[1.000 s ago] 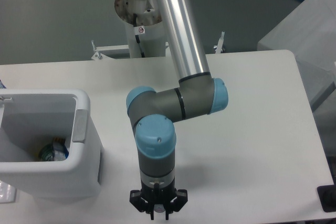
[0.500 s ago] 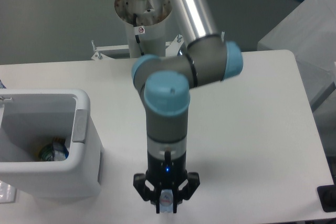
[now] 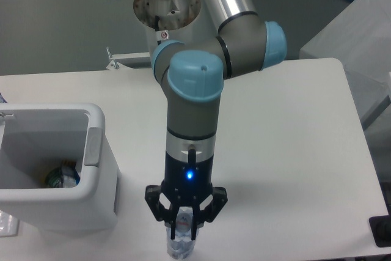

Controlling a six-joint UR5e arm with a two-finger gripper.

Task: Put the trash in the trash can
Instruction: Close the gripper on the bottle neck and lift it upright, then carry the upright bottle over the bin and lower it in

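Observation:
My gripper [image 3: 185,223] points down at a tilt near the table's front edge and is shut on a clear bluish plastic bottle [image 3: 181,246], a piece of the trash. The bottle hangs upright between the fingers, its lower end close to the frame's bottom edge. The trash can [image 3: 98,151], a white rectangular bin with a grey strip on its right rim, stands at the left of the table, well left of the gripper. A crumpled coloured item [image 3: 62,175] lies at its bottom.
The arm's base column [image 3: 165,10] stands behind the table's far edge. A grey box [image 3: 360,41] sits off the right side. A black object [image 3: 382,231] is at the front right corner. Something translucent [image 3: 6,224] shows at the left edge below the bin.
The gripper closed on the bottle near the front edge and rose with it. The arm's elbow swung up and toward the back, and the wrist now looks taller.

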